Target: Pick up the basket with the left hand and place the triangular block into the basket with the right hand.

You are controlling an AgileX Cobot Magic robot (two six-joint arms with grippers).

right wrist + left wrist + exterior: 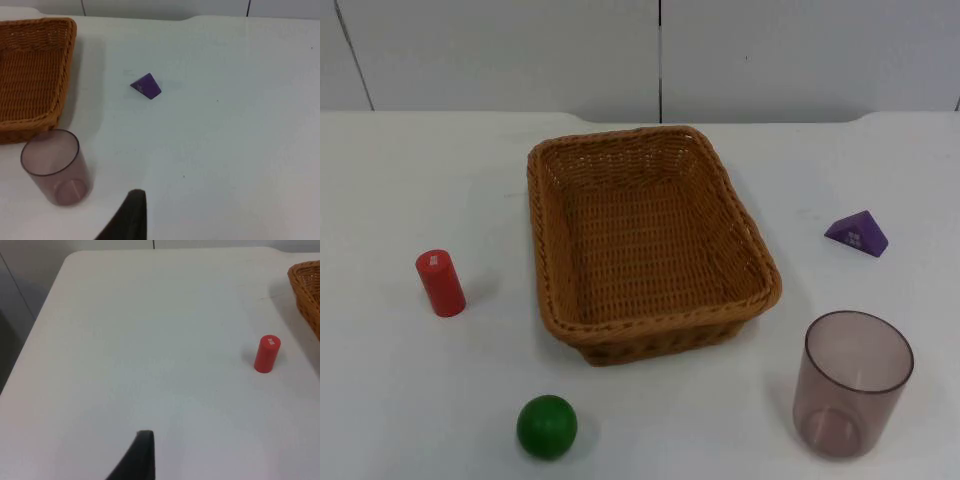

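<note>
Sitting in the middle of the white table (410,410), the wicker basket (650,330) stands empty and unheld, its long axis running from the partition wall toward the near edge. Well to its right lies the purple triangular block (857,234), free on the table, with the clear cup (855,385) nearer the front. The red cylinder (440,283) and the green ball (547,427) lie on the basket's left side. From the left gripper (142,460) the basket's rim is ahead, past the cylinder; from the right gripper (131,217) the block lies ahead, beyond the cup, so the right arm is nearer it. I cannot tell how wide either gripper stands, and neither holds anything
</note>
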